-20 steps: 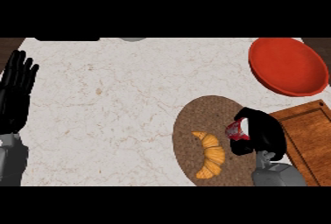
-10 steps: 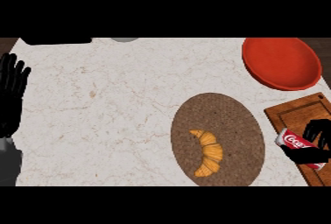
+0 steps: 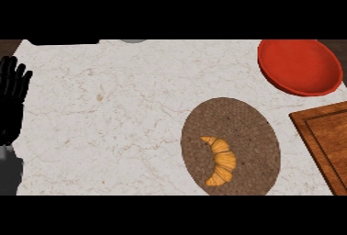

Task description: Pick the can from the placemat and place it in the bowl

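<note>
Left hand [image 3: 13,101] is seen at the table's [image 3: 115,105] left edge, fingers [image 3: 20,78] straight and wide; a croissant [image 3: 220,160] is laid on the placemat [image 3: 234,119].

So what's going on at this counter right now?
Nothing in view is being handled. The left hand rests open at the left edge; the right hand and the can are out of sight. Only a croissant lies on the brown placemat, and the red bowl at upper right shows no can inside.
</note>
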`<state>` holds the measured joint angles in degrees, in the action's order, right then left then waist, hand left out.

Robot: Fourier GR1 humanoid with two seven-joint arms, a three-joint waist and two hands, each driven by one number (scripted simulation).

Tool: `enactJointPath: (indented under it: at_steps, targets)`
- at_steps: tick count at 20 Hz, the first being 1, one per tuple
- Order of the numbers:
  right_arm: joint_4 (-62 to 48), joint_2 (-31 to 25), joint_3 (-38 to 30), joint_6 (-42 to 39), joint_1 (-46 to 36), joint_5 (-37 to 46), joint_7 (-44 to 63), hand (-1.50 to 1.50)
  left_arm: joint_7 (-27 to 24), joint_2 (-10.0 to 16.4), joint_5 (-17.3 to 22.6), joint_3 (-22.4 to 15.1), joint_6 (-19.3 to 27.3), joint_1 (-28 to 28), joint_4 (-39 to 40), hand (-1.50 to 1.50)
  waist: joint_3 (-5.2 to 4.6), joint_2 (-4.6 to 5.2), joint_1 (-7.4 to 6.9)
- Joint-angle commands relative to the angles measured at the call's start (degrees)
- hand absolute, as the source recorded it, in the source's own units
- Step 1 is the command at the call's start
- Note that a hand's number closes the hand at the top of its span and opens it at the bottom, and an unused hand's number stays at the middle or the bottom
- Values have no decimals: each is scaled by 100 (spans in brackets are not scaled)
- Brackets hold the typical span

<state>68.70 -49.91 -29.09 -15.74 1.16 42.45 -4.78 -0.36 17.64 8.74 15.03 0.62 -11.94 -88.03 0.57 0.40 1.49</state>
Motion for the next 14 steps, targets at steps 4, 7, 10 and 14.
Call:
enactJointPath:
  at_steps: [4, 7, 10, 14]
  targets:
    - [-1763, -1247, -1054, -29, -441, -827, -2281, 150, -110, -172, -114, -179, 46, -17, 45, 0, -13, 0, -170]
    - [-2349, -1655, -1295, 123, -592, -923, -3088, 150, 262, 185, 132, -21, -248, -103, -61, 0, -17, -17, -248]
    - [-2912, -2019, -1410, -340, -1040, -1245, -3632, 150, 74, -6, -29, -97, -34, -205, 57, 0, -31, -8, -236]
    - [-3327, -2171, -1342, -1110, -1793, -1616, -3642, 150, 95, -107, -105, -231, -5, -174, -9, 0, -43, -17, -318]
